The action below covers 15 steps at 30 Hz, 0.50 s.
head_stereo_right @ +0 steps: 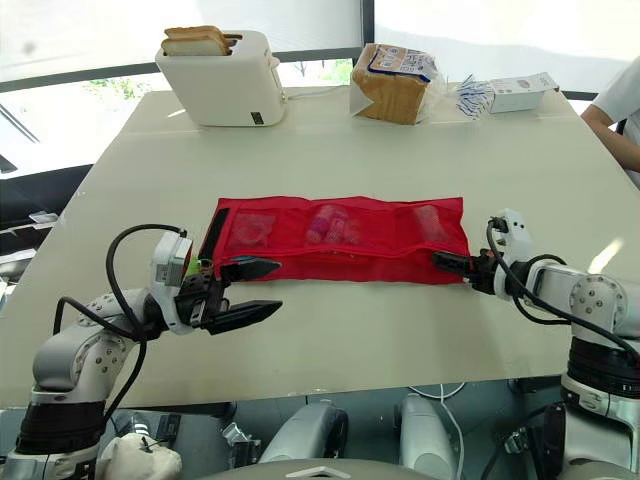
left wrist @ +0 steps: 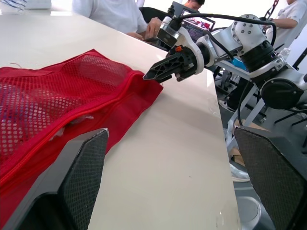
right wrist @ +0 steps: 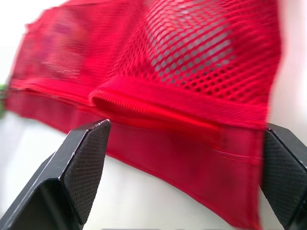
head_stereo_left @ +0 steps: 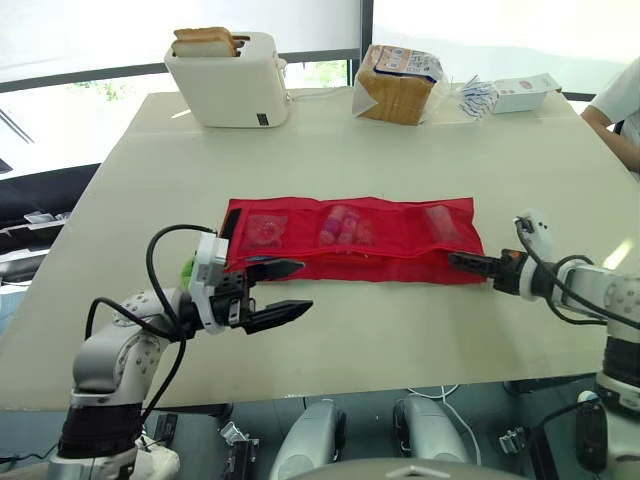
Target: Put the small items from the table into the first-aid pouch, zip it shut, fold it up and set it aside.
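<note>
The red mesh first-aid pouch [head_stereo_left: 350, 235] lies unfolded and flat in the middle of the table. Small items show through its mesh: a reddish one on the left [head_stereo_left: 265, 230], pink ones in the middle [head_stereo_left: 340, 228], a pale one on the right [head_stereo_left: 440, 225]. My left gripper [head_stereo_left: 305, 286] is open just in front of the pouch's front left corner, holding nothing. My right gripper [head_stereo_left: 452, 260] points at the front right corner. In the right wrist view its fingers [right wrist: 86, 167] stand wide apart, with the pouch's end and a partly gaping zip [right wrist: 124, 103] ahead of them.
A white toaster with bread [head_stereo_left: 235, 80], a bagged loaf [head_stereo_left: 397, 85], sachets [head_stereo_left: 475, 95] and a white box [head_stereo_left: 525, 93] stand along the far edge. A person's sleeve [head_stereo_left: 625, 100] is at the far right. A small green thing [head_stereo_left: 187, 268] sits by my left wrist.
</note>
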Each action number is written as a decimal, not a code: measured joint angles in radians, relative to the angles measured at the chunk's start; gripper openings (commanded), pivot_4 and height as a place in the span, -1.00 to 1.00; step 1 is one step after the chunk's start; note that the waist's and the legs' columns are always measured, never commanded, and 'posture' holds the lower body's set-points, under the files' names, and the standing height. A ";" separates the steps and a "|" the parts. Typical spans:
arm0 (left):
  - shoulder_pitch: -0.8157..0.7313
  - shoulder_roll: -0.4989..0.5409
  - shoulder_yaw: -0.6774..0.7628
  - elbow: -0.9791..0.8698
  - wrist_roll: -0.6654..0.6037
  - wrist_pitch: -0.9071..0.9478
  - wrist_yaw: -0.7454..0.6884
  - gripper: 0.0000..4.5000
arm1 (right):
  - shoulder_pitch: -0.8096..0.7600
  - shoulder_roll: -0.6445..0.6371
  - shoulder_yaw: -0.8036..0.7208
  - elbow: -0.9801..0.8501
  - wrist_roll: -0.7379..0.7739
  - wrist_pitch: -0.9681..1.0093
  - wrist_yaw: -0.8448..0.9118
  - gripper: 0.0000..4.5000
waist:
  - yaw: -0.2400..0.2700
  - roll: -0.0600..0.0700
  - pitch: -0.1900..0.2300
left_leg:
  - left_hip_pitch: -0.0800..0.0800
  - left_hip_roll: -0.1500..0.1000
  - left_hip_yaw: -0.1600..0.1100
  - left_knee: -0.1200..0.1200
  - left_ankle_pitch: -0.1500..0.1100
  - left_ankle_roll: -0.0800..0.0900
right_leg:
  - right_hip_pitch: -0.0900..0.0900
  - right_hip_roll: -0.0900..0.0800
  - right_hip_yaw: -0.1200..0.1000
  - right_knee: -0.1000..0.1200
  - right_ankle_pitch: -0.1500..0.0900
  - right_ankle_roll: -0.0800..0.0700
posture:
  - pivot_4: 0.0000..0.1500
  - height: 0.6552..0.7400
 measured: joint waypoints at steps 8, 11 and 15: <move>-0.030 -0.010 -0.024 0.000 0.006 -0.022 0.034 1.00 | 0.007 0.006 -0.076 -0.085 0.065 -0.016 -0.014 -0.45 | 0.001 0.000 0.000 | 0.000 0.000 0.000 0.000 0.000 0.000 | 0.000 0.000 0.000 0.000 0.000 0.000 | 1.00 1.00; -0.034 -0.022 -0.050 0.000 0.006 -0.034 0.036 1.00 | 0.010 0.003 -0.091 -0.114 0.066 -0.015 -0.038 -0.97 | 0.001 0.000 0.000 | 0.000 0.000 0.000 0.000 0.000 0.000 | 0.000 0.000 0.000 0.000 0.000 0.000 | 1.00 1.00; -0.034 -0.035 -0.063 -0.002 0.005 -0.036 0.039 1.00 | 0.011 -0.013 -0.106 -0.118 0.043 -0.019 -0.095 -0.97 | 0.004 0.000 0.000 | -0.001 0.000 0.000 0.000 0.000 0.000 | 0.000 -0.001 0.000 0.000 0.000 0.000 | 1.00 1.00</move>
